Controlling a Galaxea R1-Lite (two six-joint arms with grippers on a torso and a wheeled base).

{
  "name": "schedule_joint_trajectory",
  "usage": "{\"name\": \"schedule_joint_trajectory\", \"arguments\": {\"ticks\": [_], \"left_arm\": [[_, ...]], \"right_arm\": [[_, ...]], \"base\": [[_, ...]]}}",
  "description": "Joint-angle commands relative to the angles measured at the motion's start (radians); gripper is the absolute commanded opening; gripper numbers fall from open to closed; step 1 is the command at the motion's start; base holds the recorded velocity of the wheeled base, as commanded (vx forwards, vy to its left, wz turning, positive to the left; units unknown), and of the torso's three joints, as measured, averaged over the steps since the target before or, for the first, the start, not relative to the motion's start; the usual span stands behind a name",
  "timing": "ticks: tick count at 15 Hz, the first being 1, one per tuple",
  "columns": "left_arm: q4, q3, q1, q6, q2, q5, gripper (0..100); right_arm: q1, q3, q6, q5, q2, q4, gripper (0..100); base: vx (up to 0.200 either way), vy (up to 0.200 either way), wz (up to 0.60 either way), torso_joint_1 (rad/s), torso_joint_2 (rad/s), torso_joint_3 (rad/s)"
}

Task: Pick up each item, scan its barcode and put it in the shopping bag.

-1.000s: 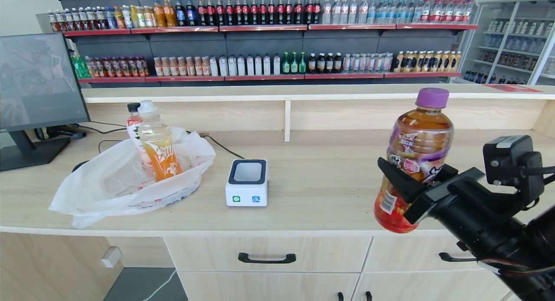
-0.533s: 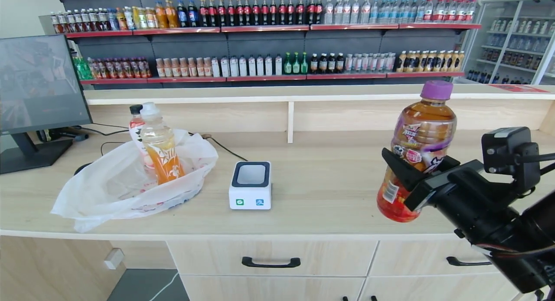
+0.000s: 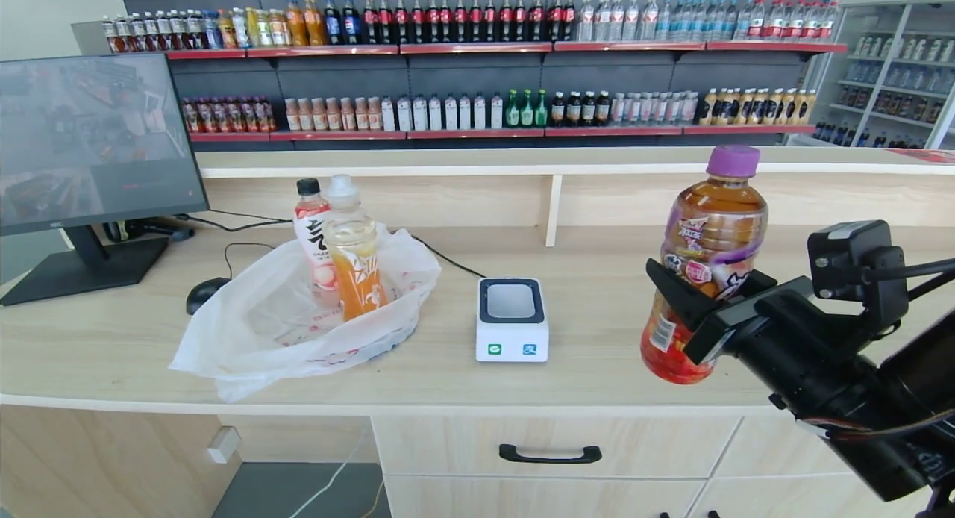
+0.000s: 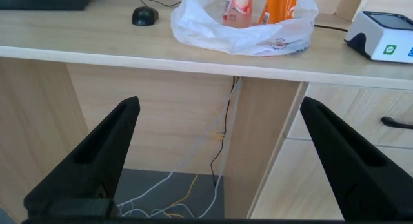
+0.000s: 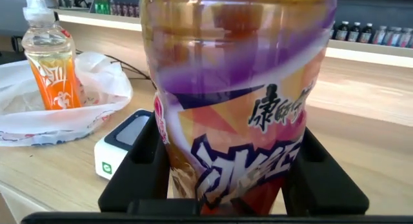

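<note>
Purple-capped bottle (image 3: 709,264) is held upright in the air, off the counter (image 3: 597,294), to the right of the scanner (image 3: 512,320) and well apart from it. The right gripper (image 3: 705,290) pinches it around the lower half of its body, one finger on each side. The left gripper (image 4: 219,153) hangs just above counter level with its fingers spread and nothing between them.

The shopping bag (image 3: 283,324) lies slumped open on the counter, left of the scanner. An orange-drink bottle (image 3: 354,260) and a black-capped bottle (image 3: 312,234) stand upright in it, touching each other.

Assessed stage: item lifted, scan not yet made.

Risks noted:
- The grip sits low on a tall, full bottle. A quick swing toward the scanner could tip it in the fingers or let it slide through.
- A white printed patch shows low on the bottle's side, close to one finger. Whether it is the barcode cannot be told. If it is, the finger may cover it, or it may be turned away from the scanner window.
- The bag has soft, collapsed walls. Lowering a third bottle in could knock over the two standing there or catch the plastic rim.
</note>
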Motion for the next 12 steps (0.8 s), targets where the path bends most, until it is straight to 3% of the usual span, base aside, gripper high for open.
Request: {"name": "schedule_joint_trajectory", "arguments": {"ticks": [1,8,12], "left_arm": [[0.000,0.000,0.000,0.000,0.000,0.000,100],[0.000,0.000,0.000,0.000,0.000,0.000,100],[0.000,0.000,0.000,0.000,0.000,0.000,100]], "right_arm": [[0.001,0.000,-0.001,0.000,0.007,-0.001,0],[-0.002,-0.010,0.001,0.000,0.013,-0.001,0],[-0.002,-0.018,-0.002,0.000,0.010,-0.001,0]], "base": [[0.000,0.200,0.00,0.007,0.00,0.002],[0.000,0.200,0.00,0.004,0.01,0.004],[0.000,0.000,0.00,0.000,0.00,0.000]]}}
